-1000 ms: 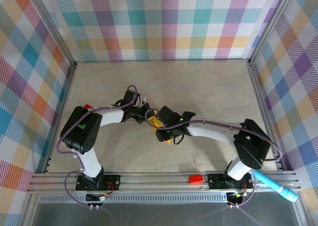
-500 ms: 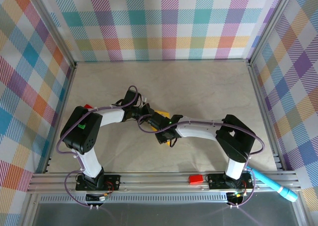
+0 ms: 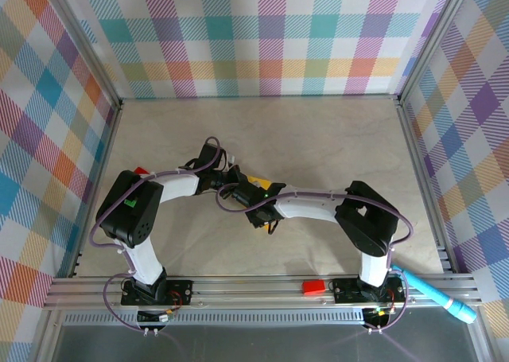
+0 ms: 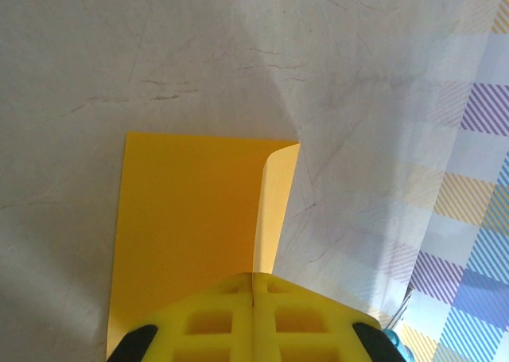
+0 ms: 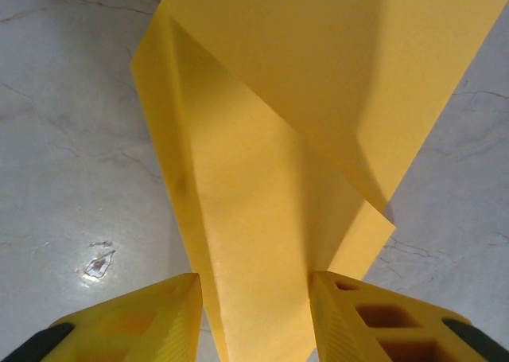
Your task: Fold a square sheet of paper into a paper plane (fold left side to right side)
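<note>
Fingers (image 5: 143, 314) astride paper (image 5: 262, 219), marbled table (image 5: 64, 139), plaid walls (image 3: 262, 36)

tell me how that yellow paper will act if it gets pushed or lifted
Probably floppy: the square sheet of paper has a flap curling up. Likely light and slippery on the smooth table, so a push may slide it. Its folds suggest it creases easily.

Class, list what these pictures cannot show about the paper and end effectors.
Top view: the arms cover most of the sheet of paper; folds unreadable.
Left wrist view: the shut left end effector hides the sheet's near edge; pinch uncertain.
Right wrist view: frame edges cut off the sheet; right end effector contact unclear.
</note>
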`<move>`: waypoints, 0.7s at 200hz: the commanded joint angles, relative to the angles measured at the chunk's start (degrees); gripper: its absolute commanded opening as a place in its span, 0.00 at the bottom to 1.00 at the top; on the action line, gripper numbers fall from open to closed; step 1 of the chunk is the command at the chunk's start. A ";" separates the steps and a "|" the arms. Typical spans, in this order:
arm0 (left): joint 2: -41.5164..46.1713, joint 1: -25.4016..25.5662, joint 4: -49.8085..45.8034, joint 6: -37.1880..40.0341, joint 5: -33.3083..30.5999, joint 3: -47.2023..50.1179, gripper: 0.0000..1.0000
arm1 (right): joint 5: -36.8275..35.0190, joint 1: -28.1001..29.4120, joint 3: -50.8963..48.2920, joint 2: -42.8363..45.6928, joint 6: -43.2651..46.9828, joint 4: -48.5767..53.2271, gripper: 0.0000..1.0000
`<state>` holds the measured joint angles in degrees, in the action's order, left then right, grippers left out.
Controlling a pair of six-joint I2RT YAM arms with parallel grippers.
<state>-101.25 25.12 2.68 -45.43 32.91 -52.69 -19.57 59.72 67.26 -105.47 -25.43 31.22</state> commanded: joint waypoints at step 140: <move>10.27 -7.50 -8.25 7.45 1.09 0.19 0.27 | 13.67 -4.73 -5.50 4.90 0.40 -7.06 0.00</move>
<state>-95.29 21.26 -2.11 -41.41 33.06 -53.12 -14.94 57.82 64.53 -104.36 -25.15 28.21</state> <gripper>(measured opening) 0.249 0.060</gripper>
